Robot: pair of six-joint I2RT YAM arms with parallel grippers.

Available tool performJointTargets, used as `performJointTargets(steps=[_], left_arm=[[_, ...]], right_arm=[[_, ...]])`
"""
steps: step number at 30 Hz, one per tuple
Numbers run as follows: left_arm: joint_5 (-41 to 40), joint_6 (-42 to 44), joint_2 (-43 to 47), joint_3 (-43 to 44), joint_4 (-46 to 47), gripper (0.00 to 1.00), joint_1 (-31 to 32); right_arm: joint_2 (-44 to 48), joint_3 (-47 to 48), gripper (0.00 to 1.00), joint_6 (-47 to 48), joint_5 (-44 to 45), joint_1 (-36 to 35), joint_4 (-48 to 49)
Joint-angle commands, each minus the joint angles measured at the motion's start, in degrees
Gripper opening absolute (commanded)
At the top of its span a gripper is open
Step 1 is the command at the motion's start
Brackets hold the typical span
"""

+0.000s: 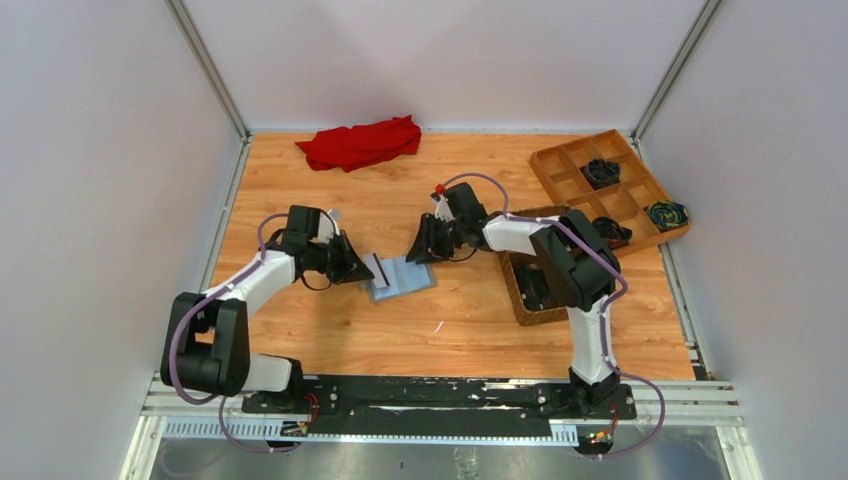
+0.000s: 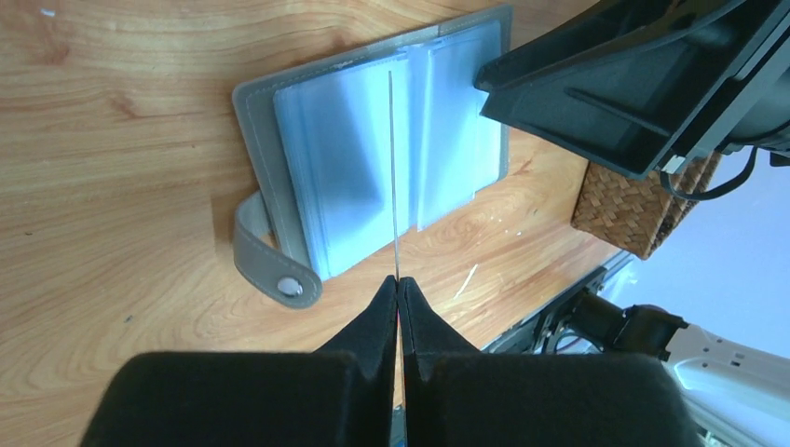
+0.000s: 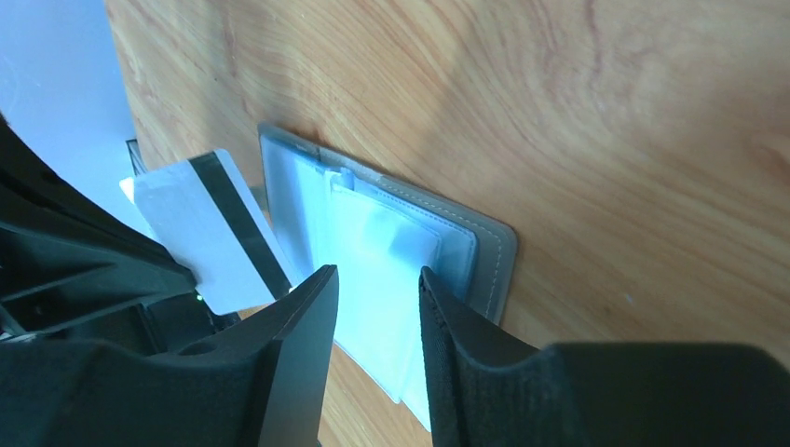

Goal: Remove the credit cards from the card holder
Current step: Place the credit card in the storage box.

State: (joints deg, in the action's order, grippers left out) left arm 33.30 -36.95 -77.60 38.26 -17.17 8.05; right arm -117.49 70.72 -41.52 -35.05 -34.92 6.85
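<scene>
Right wrist view shows me a pale thin card with a black stripe [image 3: 200, 228] pinched in the left gripper [image 2: 399, 285], held edge-up over the open grey bifold card holder [image 3: 488, 253]. Holder lies flat on the wooden surface [image 3: 606, 140], blue-grey slots [image 2: 345, 158] up, snap tab [image 2: 279, 279] sticking out one side. Right gripper [image 3: 374, 284] is released, fingers apart over the slots; contact I can't tell.
</scene>
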Motion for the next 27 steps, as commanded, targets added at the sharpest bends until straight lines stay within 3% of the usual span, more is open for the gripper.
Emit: performJointTargets(steps=[1, 12, 18, 27], left_arm=[[2.9, 2.5, 2.2, 2.5, -3.8, 0.00, -0.3], [15.2, 2.9, 4.8, 5.0, 0.2, 0.00, -0.3], [20.7, 2.4, 6.5, 4.7, 3.4, 0.00, -0.3], [23.0, -0.6, 8.7, 3.2, 7.8, 0.00, -0.3]], right_arm=[[4.0, -2.9, 0.44, 5.3, -1.2, 0.9, -4.9], [15.8, -14.1, 0.64, 6.2, -12.9, 1.0, 16.9], [12.9, -15.4, 0.68, -6.7, -23.2, 1.0, 36.1], [7.1, -16.7, 0.64, -22.3, -27.6, 1.0, 57.7]])
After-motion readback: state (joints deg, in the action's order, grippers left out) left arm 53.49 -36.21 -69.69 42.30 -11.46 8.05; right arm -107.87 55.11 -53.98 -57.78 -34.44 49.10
